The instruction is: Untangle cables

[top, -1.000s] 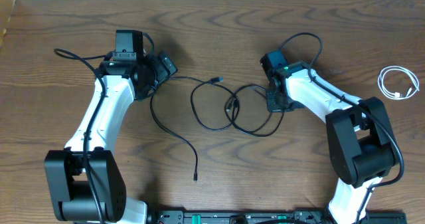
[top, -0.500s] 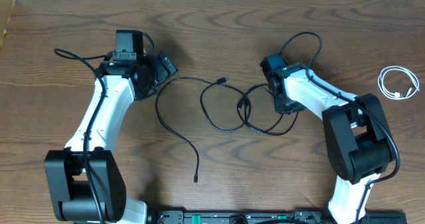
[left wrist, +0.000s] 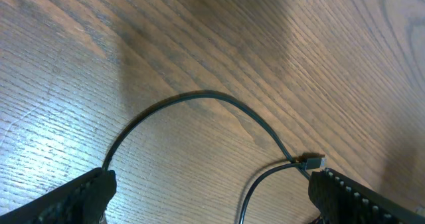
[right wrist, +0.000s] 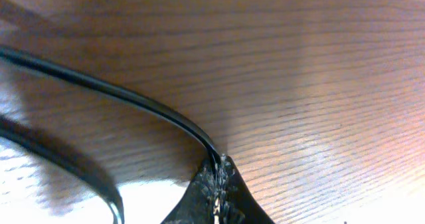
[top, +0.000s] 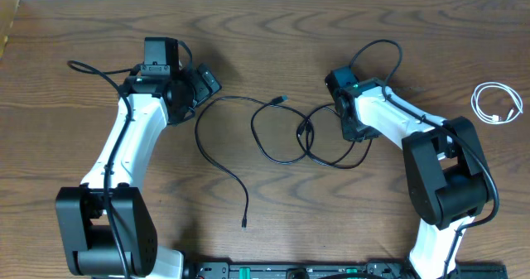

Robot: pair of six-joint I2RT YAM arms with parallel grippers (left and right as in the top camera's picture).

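We're seeing the right claw point(top: 356, 131), clenched on a black cable point(right wrist: 143, 106), drag the tangle point(top: 304, 135) toward the counter's point(top: 265, 31) right edge, crossings still there, left claw point(top: 203, 82) released.

- My right pincer point(right wrist: 217, 184) is cut off by the lower edge of its wrist view. Only the dark tips show at 6 o'clock, pinched on a black cable point(right wrist: 133, 101) that runs out at 9 o'clock.
- A dark band point(right wrist: 66, 157) at 8 o'clock there is too blurred: cable or shadow, I cannot tell.
- From overhead, my right arm point(top: 389, 117) hides that pincer's tips.
- My left pincer point(left wrist: 211, 181) shows only two finger corners, at 7 and 5 o'clock, wide apart. The lower edge cuts off the rest.
- The plug point(left wrist: 312, 161) toward 4 o'clock is too small to tell its type.
- Overhead, where the black cables point(top: 305, 134) cross, I cannot tell which lies on top.
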